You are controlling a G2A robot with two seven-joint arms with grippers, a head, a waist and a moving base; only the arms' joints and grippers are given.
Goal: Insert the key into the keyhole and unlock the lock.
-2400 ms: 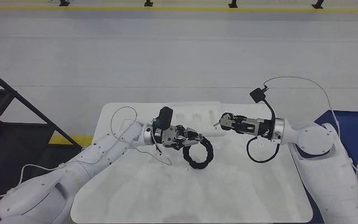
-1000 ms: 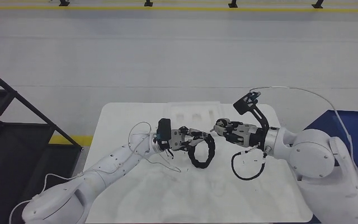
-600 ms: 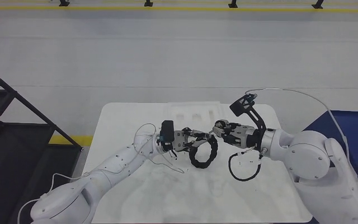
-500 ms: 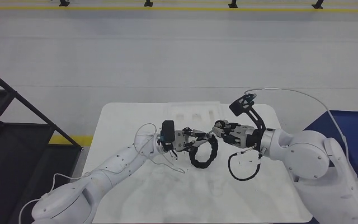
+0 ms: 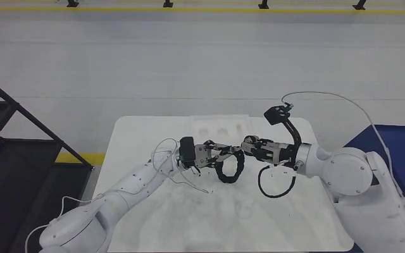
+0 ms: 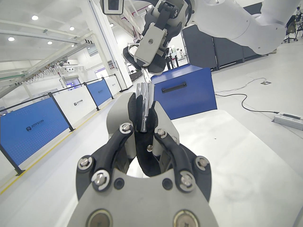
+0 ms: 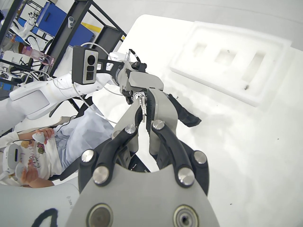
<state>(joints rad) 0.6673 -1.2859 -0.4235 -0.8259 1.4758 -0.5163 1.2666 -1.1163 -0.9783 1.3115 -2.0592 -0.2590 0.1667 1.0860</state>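
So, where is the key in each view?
Top: key at the right gripper's tip, facing the left gripper.
Left wrist: key sticking out of the right gripper, tip at the lock.
Right wrist: key pinched in the right gripper.
Shared landmark: the left gripper, holding the lock.

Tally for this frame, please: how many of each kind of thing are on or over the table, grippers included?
grippers: 2, the left gripper shut on the lock, the right gripper shut on the key
lock: 1
key: 1
foam tray: 1
total: 5
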